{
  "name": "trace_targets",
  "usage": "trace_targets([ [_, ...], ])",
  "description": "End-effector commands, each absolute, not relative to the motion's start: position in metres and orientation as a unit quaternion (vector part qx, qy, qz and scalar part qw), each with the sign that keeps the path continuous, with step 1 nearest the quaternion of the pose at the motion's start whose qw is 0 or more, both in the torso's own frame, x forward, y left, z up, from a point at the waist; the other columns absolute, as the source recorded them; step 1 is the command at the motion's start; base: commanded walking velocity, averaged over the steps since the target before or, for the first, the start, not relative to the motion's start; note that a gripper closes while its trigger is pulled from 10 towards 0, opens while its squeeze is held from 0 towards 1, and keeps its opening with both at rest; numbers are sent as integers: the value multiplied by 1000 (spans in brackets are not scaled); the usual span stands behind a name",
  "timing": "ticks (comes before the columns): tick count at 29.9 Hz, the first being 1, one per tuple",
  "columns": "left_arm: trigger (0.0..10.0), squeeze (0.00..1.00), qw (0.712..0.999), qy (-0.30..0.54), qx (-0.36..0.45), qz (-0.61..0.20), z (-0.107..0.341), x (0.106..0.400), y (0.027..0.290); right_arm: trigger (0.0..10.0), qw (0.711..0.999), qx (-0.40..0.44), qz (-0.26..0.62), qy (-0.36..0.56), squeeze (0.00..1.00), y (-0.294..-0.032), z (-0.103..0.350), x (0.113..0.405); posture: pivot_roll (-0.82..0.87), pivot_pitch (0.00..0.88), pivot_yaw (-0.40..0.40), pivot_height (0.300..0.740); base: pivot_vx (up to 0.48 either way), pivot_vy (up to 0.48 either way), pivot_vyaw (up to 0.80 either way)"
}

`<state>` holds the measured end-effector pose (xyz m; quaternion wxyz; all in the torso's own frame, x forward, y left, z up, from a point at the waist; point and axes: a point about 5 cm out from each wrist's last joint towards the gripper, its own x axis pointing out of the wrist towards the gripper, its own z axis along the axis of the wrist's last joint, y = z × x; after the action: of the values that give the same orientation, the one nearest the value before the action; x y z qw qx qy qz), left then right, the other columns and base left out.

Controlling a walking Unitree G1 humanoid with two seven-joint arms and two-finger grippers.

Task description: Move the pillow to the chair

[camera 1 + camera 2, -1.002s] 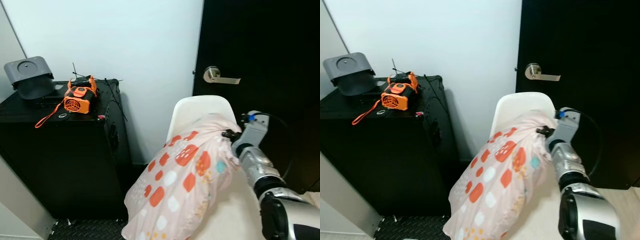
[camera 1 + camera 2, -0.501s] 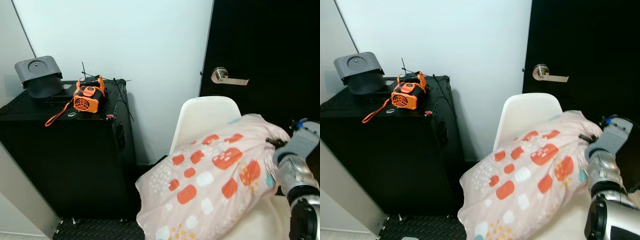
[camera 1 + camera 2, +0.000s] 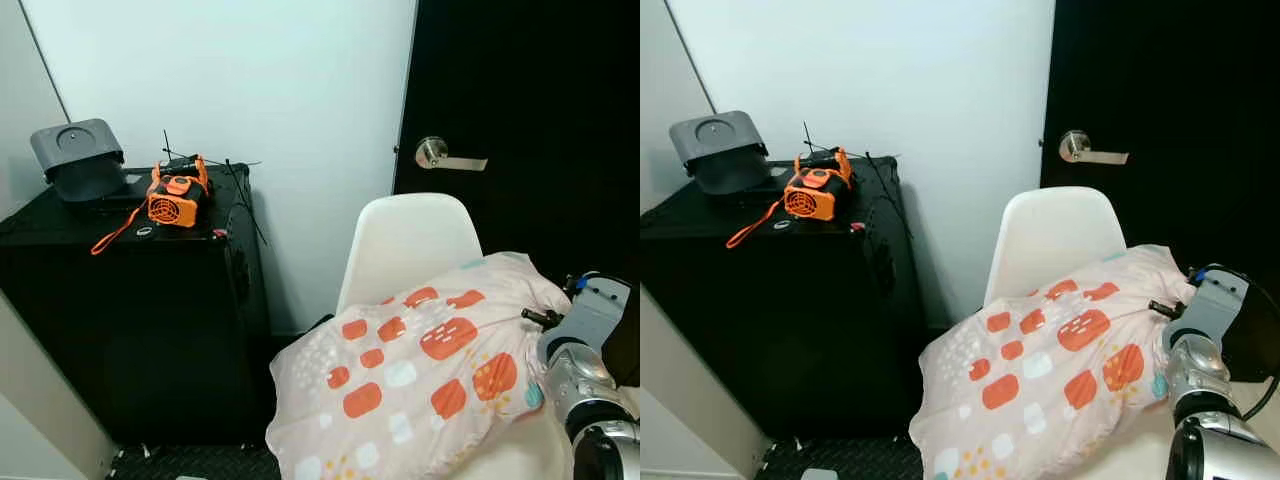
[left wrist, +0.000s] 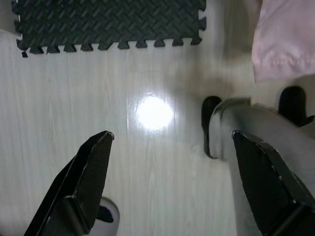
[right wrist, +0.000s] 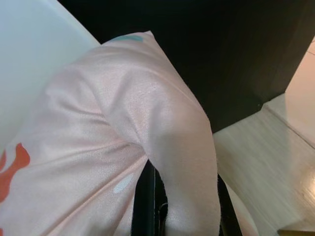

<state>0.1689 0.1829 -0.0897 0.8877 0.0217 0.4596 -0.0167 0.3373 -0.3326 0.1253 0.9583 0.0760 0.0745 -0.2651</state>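
Note:
A pink pillow (image 3: 420, 365) with orange and white patches lies across the seat of a white chair (image 3: 410, 240), its left end hanging past the seat's edge. At the pillow's right end my right gripper (image 3: 533, 319) is shut on a fold of the fabric. In the right wrist view the pillow cloth (image 5: 147, 113) bulges between the black fingers (image 5: 143, 201). My left gripper (image 4: 172, 135) hangs open above the pale floor, with nothing between its fingers (image 4: 93, 167).
A black cabinet (image 3: 120, 310) stands left of the chair, with an orange device (image 3: 172, 198) and a grey box (image 3: 75, 160) on top. Behind the chair is a black door with a lever handle (image 3: 445, 155). A black foam mat (image 4: 108, 19) lies on the floor.
The pillow has dropped from standing steeply to lying across the chair seat. My right gripper has moved right and down with the pillow's end. The camera has shifted slightly.

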Motion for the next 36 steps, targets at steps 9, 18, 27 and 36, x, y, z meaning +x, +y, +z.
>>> trace_targets([
  [9, 10000, 0, 883, 469, 27, -18, -93, 162, 184, 10000, 972, 28, -226, 62, 0, -306, 130, 352, -73, 80, 46, 605, 0, 0, 0],
  [18, 10000, 0, 882, 470, 24, -19, -93, 160, 183, 10000, 973, -24, -216, 75, 0, -296, 126, 354, -69, 91, 46, 570, 0, 0, 0],
  [27, 10000, 0, 881, 471, 26, -17, -94, 158, 185, 10000, 961, -76, -248, 93, 0, -301, 123, 351, -65, 98, 45, 535, 0, 0, 0],
  [36, 10000, 0, 882, 470, 24, -18, -94, 159, 183, 10000, 962, -108, -229, 107, 0, -287, 118, 355, -63, 99, 40, 510, 0, 0, 0],
])
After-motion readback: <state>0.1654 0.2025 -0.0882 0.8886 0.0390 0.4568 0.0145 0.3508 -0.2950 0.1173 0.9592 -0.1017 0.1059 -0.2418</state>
